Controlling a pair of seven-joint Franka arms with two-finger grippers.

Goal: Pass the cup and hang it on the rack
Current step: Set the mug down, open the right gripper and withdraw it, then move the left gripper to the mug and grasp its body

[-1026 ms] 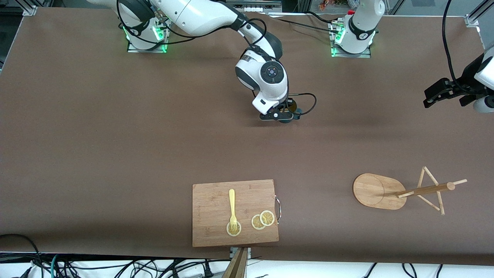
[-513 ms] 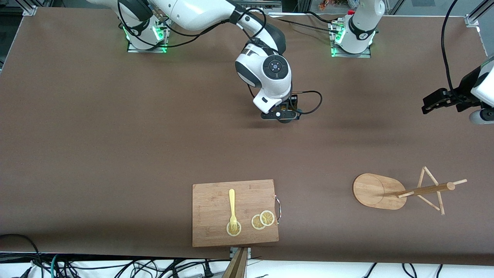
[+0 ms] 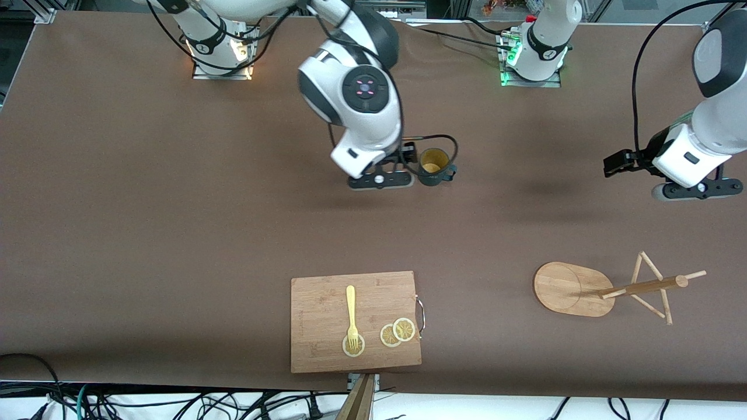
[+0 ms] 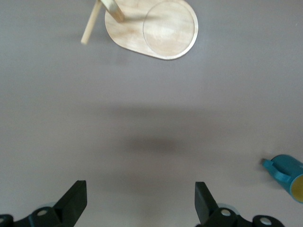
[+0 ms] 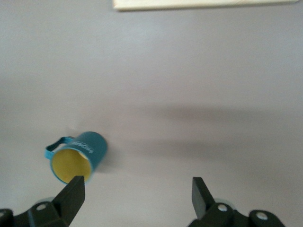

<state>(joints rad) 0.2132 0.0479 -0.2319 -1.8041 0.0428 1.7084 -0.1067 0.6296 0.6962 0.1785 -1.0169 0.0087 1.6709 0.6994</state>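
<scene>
Standing upright mid-table, cup [image 3: 433, 167] free beside right gripper [image 3: 380, 181], fingers spread wide, empty. Left gripper [image 3: 697, 189] up over the table's left-arm end, fingers wide, empty. Rack [image 3: 607, 287] tipped over; hanging likely fails, pegs lying flat.
</scene>
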